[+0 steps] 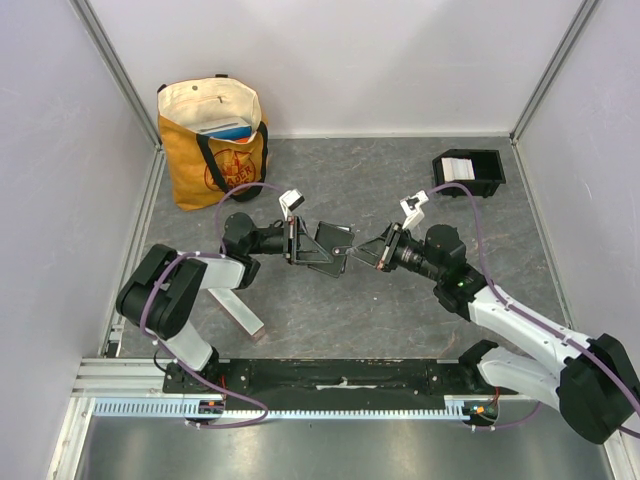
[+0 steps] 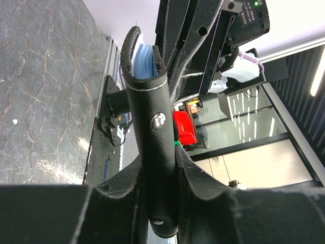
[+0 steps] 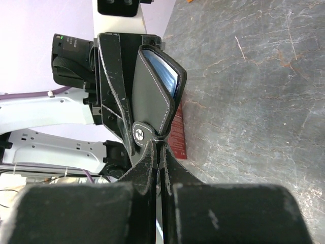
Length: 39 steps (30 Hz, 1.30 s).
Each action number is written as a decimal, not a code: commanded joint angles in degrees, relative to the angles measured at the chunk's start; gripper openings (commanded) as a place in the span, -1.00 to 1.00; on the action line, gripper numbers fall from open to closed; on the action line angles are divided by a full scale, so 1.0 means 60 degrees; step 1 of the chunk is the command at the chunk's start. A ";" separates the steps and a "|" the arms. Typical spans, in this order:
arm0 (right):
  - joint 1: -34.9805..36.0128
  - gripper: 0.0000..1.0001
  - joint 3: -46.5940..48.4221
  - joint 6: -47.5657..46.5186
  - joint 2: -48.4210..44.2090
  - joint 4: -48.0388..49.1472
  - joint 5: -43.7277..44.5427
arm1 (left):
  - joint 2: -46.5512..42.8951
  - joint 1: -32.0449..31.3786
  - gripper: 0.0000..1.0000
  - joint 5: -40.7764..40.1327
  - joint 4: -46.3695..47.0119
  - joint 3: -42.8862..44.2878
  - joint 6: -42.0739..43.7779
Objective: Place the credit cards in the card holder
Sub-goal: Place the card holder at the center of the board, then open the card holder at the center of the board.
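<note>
A black folding wallet (image 1: 328, 248) hangs above the table's middle, held between both grippers. My left gripper (image 1: 297, 243) is shut on its left side; in the left wrist view the jaws (image 2: 158, 168) clamp the wallet's spine (image 2: 155, 127). My right gripper (image 1: 378, 252) is shut on its right flap (image 3: 159, 152). Pale blue credit cards sit in the wallet's pocket (image 2: 143, 58) and also show in the right wrist view (image 3: 166, 76). The black card holder (image 1: 490, 170) stands at the back right with something white (image 1: 457, 167) in it.
An orange tote bag (image 1: 212, 140) stands at the back left. A flat pale bar with a reddish end lies on the table by the left arm and also shows in the right wrist view (image 3: 177, 137). Walls close in three sides.
</note>
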 commanded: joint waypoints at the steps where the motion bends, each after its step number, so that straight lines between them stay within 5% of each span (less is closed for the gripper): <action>1: 0.0002 -1.00 0.0233 -0.0802 -0.0158 -0.1044 0.0231 | 0.0044 0.0086 -0.56 0.0244 0.3455 0.0060 -0.0340; 3: -0.0012 -0.99 0.0365 -0.1124 -0.0085 -0.1381 0.0027 | 0.0117 0.0101 -0.92 0.0448 0.2857 0.0221 -0.0209; 6: 0.0003 -0.69 0.0716 -0.1914 -0.0318 -0.2477 0.0477 | -0.0115 0.0101 -0.96 0.0814 0.1340 0.0411 0.0737; 8: 0.0003 -0.37 0.1110 -0.2587 -0.0523 -0.3341 0.0975 | -0.0656 0.0101 -0.96 0.0729 -0.2093 0.0674 0.2957; 9: -0.0012 -0.24 0.1345 -0.2967 -0.0539 -0.3940 0.1268 | -0.1007 0.0072 -0.97 0.0350 -0.5027 0.0937 0.4913; 11: -0.0027 -0.14 0.1726 -0.3569 -0.0452 -0.4748 0.1635 | -0.1448 -0.0132 -0.96 -0.1269 -1.1291 0.1959 0.8507; 12: -0.0027 -0.10 0.1858 -0.3775 -0.0349 -0.5056 0.1724 | -0.1435 -0.0206 -0.96 -0.1627 -1.2544 0.2327 0.9406; 16: -0.0027 -0.10 0.1802 -0.4099 0.0061 -0.5032 0.1128 | -0.0384 -0.0323 -0.97 -0.0826 -1.3536 0.2477 1.0073; 28: -0.0012 -0.09 0.0836 -0.4597 0.0749 -0.4607 0.0013 | 0.2183 -0.1715 -0.96 -0.1557 -1.6423 0.4059 1.2052; 34: 0.0104 -0.06 0.0278 -0.4466 0.1628 -0.3202 -0.1072 | 0.2330 -0.1745 -0.21 -0.2143 -1.7024 0.4323 1.2375; 39: 0.0558 -0.05 0.0175 -0.4538 0.2024 -0.2555 -0.1351 | 0.2286 -0.1745 0.02 -0.2275 -1.7039 0.4367 1.2345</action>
